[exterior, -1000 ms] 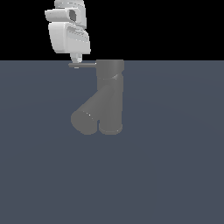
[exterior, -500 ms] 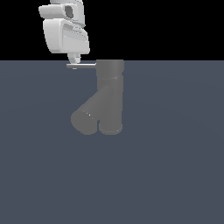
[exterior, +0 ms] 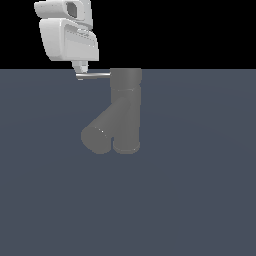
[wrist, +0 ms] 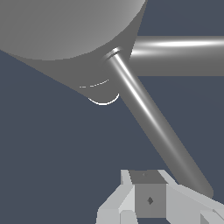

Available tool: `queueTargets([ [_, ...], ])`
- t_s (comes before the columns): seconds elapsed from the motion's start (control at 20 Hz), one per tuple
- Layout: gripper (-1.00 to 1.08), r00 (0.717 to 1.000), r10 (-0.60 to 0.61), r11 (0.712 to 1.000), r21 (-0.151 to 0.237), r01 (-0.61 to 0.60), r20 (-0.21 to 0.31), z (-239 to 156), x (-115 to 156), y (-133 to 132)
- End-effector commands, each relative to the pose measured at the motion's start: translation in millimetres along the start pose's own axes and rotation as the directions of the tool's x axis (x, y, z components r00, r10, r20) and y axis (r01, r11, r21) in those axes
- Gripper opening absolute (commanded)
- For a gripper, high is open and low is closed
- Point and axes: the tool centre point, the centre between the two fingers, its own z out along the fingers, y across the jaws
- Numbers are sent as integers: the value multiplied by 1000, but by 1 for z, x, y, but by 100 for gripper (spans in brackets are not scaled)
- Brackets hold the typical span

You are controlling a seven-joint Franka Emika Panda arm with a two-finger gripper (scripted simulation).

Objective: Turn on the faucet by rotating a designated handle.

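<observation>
The faucet (exterior: 125, 112) is a dull grey Y-shaped fixture: an upright cylinder with a slightly wider cap on top and a thick tube slanting down from its middle toward the exterior view's left. The handle (exterior: 95, 75), a thin straight grey rod (wrist: 153, 127), sticks out level from the cap, also toward the exterior view's left.
</observation>
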Motion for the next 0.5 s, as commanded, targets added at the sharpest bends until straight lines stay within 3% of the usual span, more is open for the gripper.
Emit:
queueTargets([
  [0.0,-100,1000,2,1000,-2,-2,-3,0,5,4],
  [0.45,-100,1000,1,1000,-4,-1,-3,0,26,25],
])
